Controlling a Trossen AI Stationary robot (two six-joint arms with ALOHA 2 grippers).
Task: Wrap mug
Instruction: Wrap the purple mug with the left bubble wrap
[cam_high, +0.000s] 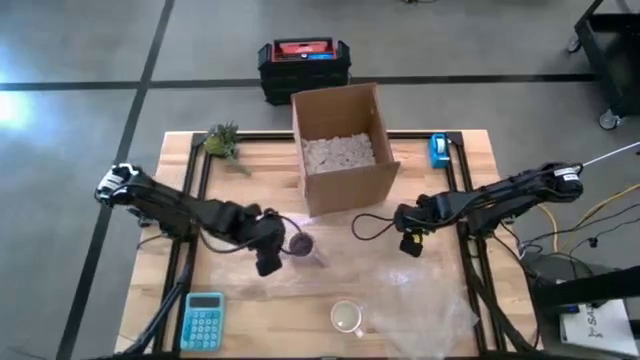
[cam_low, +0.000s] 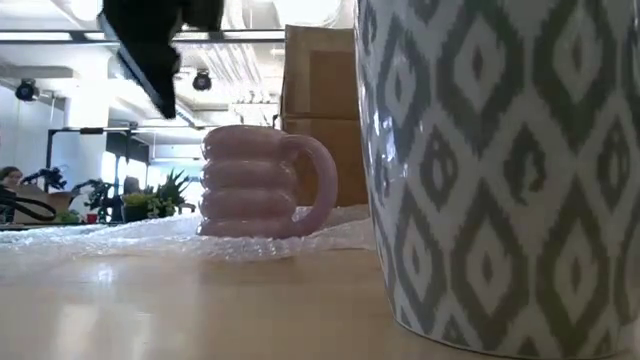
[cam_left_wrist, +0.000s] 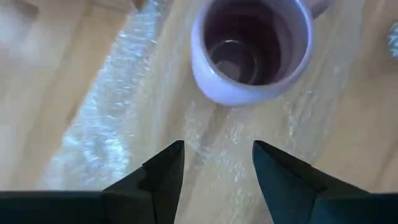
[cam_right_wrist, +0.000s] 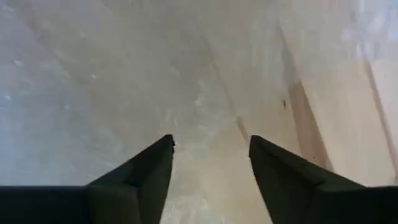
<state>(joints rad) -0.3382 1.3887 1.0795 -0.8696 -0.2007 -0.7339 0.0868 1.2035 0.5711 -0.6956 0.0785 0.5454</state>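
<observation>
1. The purple mug (cam_high: 299, 244) stands upright on a sheet of bubble wrap (cam_high: 400, 285) near the middle of the tabletop (cam_high: 260, 170), in front of the cardboard box (cam_high: 343, 145); its handle shows to the side in the low view.
2. The left gripper (cam_high: 268, 262) hovers just beside the mug, above the wrap — the left wrist view looks down into the mug's mouth. Its fingers (cam_left_wrist: 165, 171) are spread apart and hold nothing.
3. The right gripper (cam_high: 410, 244) hangs over the wrap's far side, well apart from the mug; its fingers (cam_right_wrist: 155, 165) are likewise open and empty.
4. The step in hand looks like taking up a wrap edge. To do it well, each arm should pinch only the film, low and near an edge, then fold it over the mug slowly — a fast pull could tip it.
5. A second, patterned mug (cam_low: 500, 170) stands near the front edge, clear of the work.
</observation>
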